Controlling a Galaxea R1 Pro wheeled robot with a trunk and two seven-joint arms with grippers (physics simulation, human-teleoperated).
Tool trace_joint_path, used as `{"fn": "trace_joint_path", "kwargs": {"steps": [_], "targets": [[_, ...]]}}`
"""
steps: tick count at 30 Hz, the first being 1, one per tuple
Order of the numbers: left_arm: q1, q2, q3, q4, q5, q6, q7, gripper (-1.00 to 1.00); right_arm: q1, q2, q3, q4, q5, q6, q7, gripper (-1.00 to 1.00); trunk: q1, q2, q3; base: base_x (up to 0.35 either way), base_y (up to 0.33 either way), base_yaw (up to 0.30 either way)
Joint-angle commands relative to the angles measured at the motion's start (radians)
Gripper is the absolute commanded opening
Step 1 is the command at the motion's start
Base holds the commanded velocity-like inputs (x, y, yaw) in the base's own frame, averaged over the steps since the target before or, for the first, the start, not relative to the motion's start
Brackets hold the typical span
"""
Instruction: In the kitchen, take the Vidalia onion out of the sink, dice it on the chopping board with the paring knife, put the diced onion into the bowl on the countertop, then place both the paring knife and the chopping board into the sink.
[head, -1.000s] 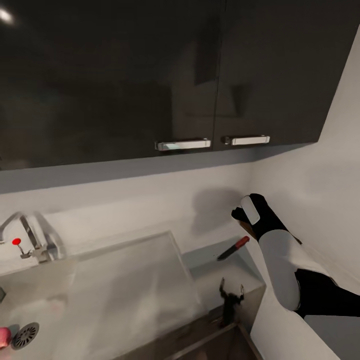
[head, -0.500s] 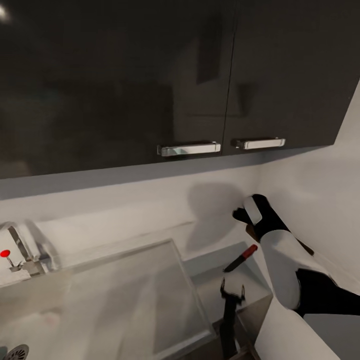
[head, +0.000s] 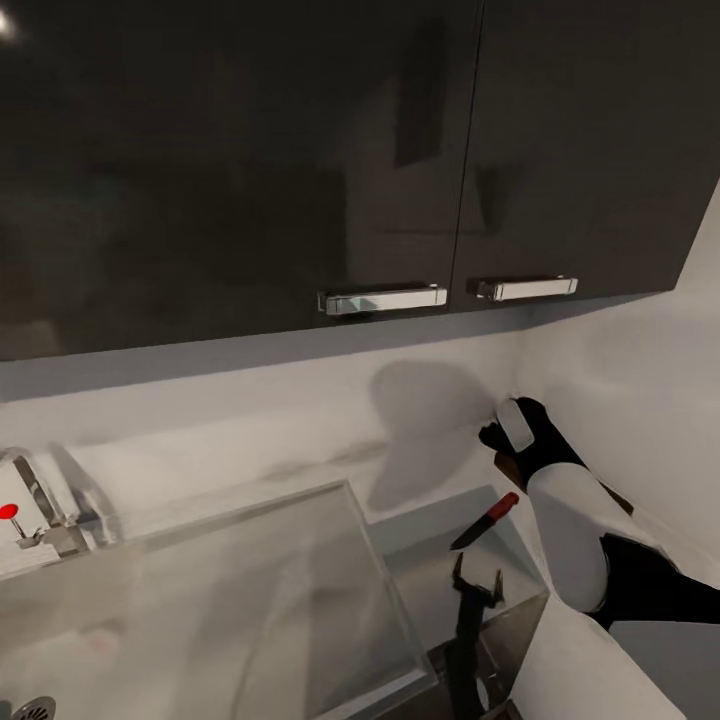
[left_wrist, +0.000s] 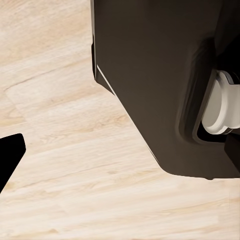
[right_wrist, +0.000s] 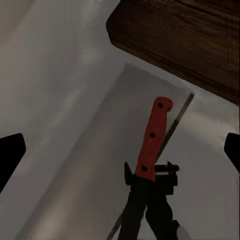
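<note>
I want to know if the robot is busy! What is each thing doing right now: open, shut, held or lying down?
Paring knife: lying flat on the countertop, not held.
Right gripper: open, empty, above the knife.
Upper cabinet doors: shut.

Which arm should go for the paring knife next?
Right. Its open gripper looks down on the paring knife lying on the countertop near the chopping board; the left wrist camera faces the wood floor.
</note>
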Motion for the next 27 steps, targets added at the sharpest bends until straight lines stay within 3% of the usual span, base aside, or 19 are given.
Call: {"fn": "trace_joint_path", "kwargs": {"steps": [1,6,7,9,10,16,21,27], "targets": [[0.000,0.000,0.002,-0.002,0.001,0.005,-0.001,1.00,0.000,-0.007,-0.010,0.006,-0.011,-0.012,-0.017,1.00,0.000,-0.001,-0.001,0.000,0.000,0.000],[0.000,0.000,0.002,-0.002,0.001,0.005,-0.001,1.00,0.000,-0.040,-0.088,0.037,-0.011,-0.027,-0.028,1.00,0.000,-0.001,-0.001,0.000,0.000,0.000],[0.000,0.000,0.002,-0.002,0.001,0.005,-0.001,1.00,0.000,-0.053,-0.121,0.045,-0.011,-0.029,-0.029,1.00,0.000,-0.001,-0.001,0.000,0.000,0.000],[0.000,0.000,0.002,-0.002,0.001,0.005,-0.001,1.00,0.000,-0.064,-0.151,0.050,-0.011,-0.030,-0.030,1.00,0.000,-0.001,-0.001,0.000,0.000,0.000],[0.000,-0.001,0.001,-0.002,0.001,0.005,-0.001,1.00,0.000,-0.078,-0.190,0.056,-0.012,-0.031,-0.031,1.00,0.000,-0.001,-0.001,0.000,0.000,0.000],[0.000,-0.007,0.002,-0.002,0.001,0.005,-0.001,1.00,0.000,-0.087,-0.212,0.059,-0.012,-0.034,-0.031,1.00,0.000,-0.001,-0.001,0.000,0.000,0.000],[0.000,-0.017,0.001,-0.002,0.001,0.005,-0.001,1.00,0.000,-0.092,-0.221,0.059,-0.012,-0.106,-0.037,1.00,0.000,-0.001,-0.001,0.000,0.000,0.000],[0.000,-0.022,0.002,-0.003,0.000,-0.011,-0.001,1.00,-0.001,-0.124,-0.222,0.059,-0.014,-0.145,-0.058,1.00,0.000,-0.001,-0.001,0.000,0.000,0.000]]}}
